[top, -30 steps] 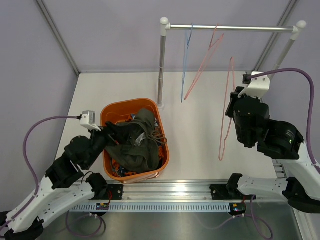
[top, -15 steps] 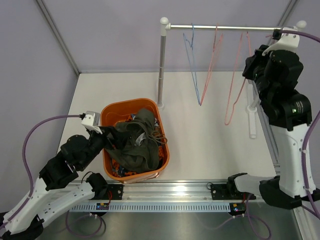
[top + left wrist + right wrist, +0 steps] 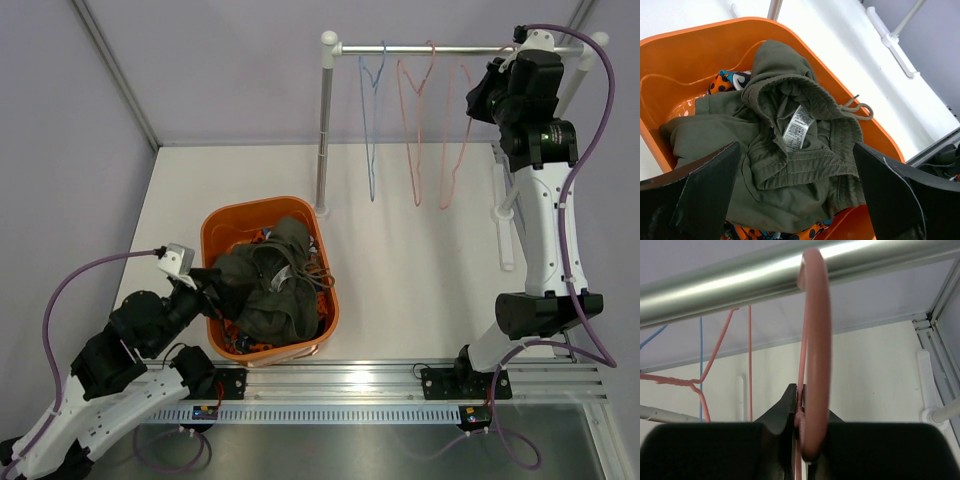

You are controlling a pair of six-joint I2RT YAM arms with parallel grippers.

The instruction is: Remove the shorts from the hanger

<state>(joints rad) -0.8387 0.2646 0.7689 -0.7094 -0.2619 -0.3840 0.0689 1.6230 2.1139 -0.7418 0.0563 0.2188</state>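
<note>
On the left side of the worktop [image 3: 420, 290] stands one orange basket [image 3: 232, 212]. One pair of olive shorts [image 3: 270, 285] lies crumpled inside it, on a dotted orange cloth [image 3: 725, 82]. Just above them the left gripper [image 3: 797, 165] holds its jaws wide apart and empty. Further right, one metal rail [image 3: 445, 49] carries two hangers: one blue hanger [image 3: 372, 185] and the first pink hanger [image 3: 415, 195]. The right gripper [image 3: 799, 405] has its jaws clenched on the neck of the second pink hanger.
</note>
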